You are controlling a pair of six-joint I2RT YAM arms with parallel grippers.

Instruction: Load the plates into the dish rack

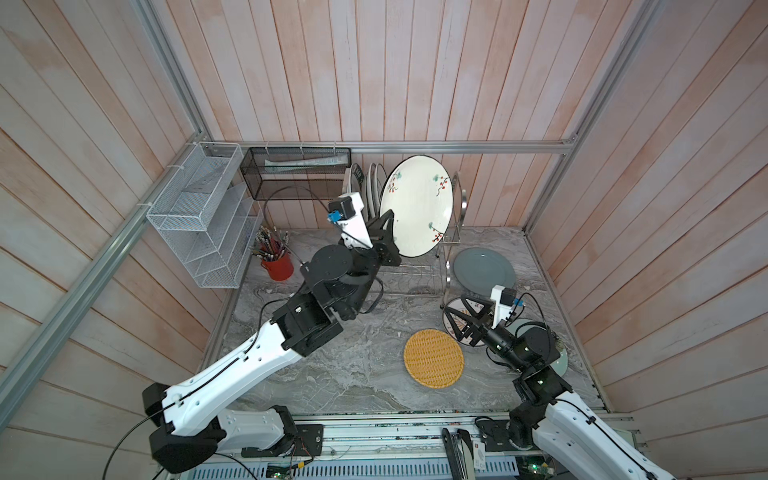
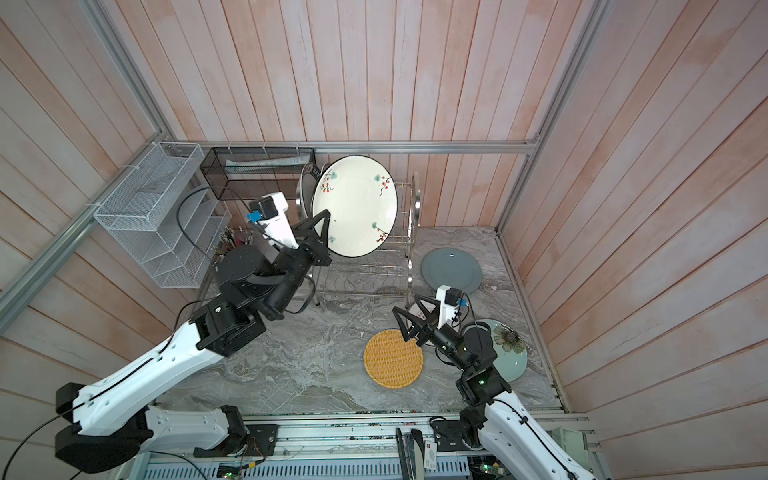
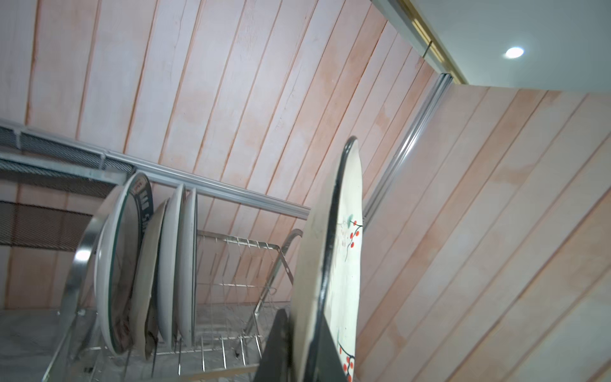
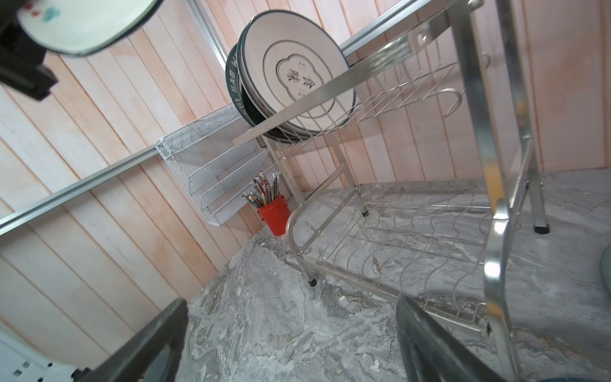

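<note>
My left gripper (image 1: 388, 235) (image 2: 324, 235) (image 3: 302, 350) is shut on the lower rim of a cream floral plate (image 1: 415, 205) (image 2: 355, 205) (image 3: 344, 264). It holds the plate on edge above the dish rack (image 1: 455, 216) (image 2: 411, 208) (image 3: 79, 264) (image 4: 496, 198). Several plates (image 1: 370, 183) (image 3: 178, 264) (image 4: 297, 72) stand in the rack's upper tier at its left end. My right gripper (image 1: 458, 309) (image 2: 406, 303) (image 4: 291, 337) hangs open and empty over a sunburst plate (image 1: 451, 318) on the table. A yellow woven plate (image 1: 433, 358) (image 2: 392, 358), a grey-blue plate (image 1: 484, 270) (image 2: 451, 270) and a pale teal plate (image 2: 509, 353) lie flat nearby.
A white mesh organiser (image 1: 203, 216) and a black mesh basket (image 1: 295, 172) hang on the back-left walls. A red cup of pens (image 1: 277, 264) (image 4: 272, 215) stands in the back-left corner. Plank walls close in three sides of the marble table (image 1: 332, 365).
</note>
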